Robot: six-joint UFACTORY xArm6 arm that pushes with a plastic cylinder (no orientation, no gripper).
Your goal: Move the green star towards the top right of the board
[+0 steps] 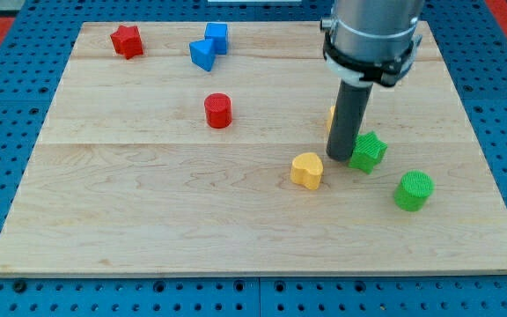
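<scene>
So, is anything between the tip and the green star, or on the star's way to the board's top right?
Nothing visible. My tip sits right against the green star on its left; no block shows toward the view's top right.

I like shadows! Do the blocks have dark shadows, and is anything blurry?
In the camera view, light is soft and even: the green star and yellow heart cast only faint shadows. Blocks look sharp. My tip sits just left of the star. No strong glare on the board.

Green star [368,151], green cylinder [413,190], yellow heart [306,170], red cylinder [218,111].
</scene>
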